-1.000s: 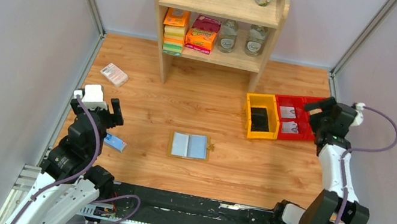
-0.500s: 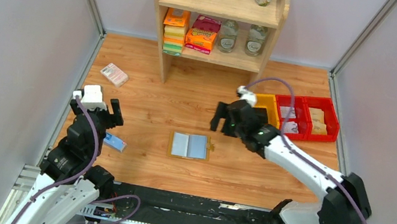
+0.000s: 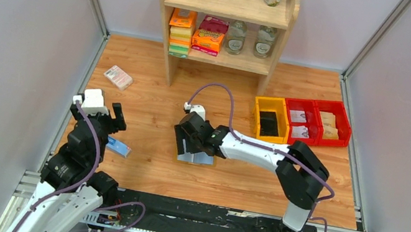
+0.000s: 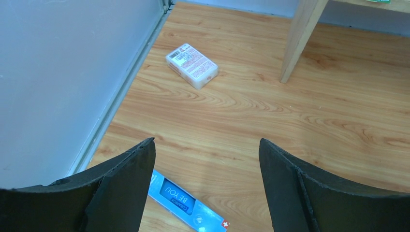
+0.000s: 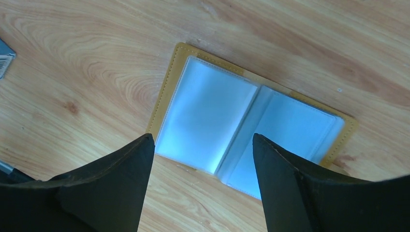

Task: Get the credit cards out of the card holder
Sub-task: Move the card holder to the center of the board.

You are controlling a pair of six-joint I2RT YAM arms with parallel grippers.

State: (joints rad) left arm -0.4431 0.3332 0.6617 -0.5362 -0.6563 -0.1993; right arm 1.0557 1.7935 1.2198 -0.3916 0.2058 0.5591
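Note:
The card holder [image 3: 203,159] lies open and flat on the wooden floor at the centre, with a tan border and grey-blue inner panels [image 5: 208,118]. My right gripper [image 3: 188,145] hangs low over its far left part, covering most of it from above. In the right wrist view the right gripper [image 5: 203,140] is open and holds nothing, and its fingertips straddle part of the holder. I cannot make out any credit cards in the sleeves. My left gripper [image 3: 99,112] stands open and empty at the left, away from the holder. In its own view the left gripper [image 4: 207,142] shows a blue bar between the tips.
A blue bar [image 3: 119,147] lies just below the left gripper, partly under its left finger [image 4: 121,179]. A pink-white packet [image 3: 118,77] sits near the left wall. At the back stands a wooden shelf [image 3: 227,6]. Right of it are a yellow bin [image 3: 270,123] and red bins [image 3: 315,122] with small cards.
My right arm has swung from the red bins at the far right across to the centre and come down over the card holder. The left arm has not moved.

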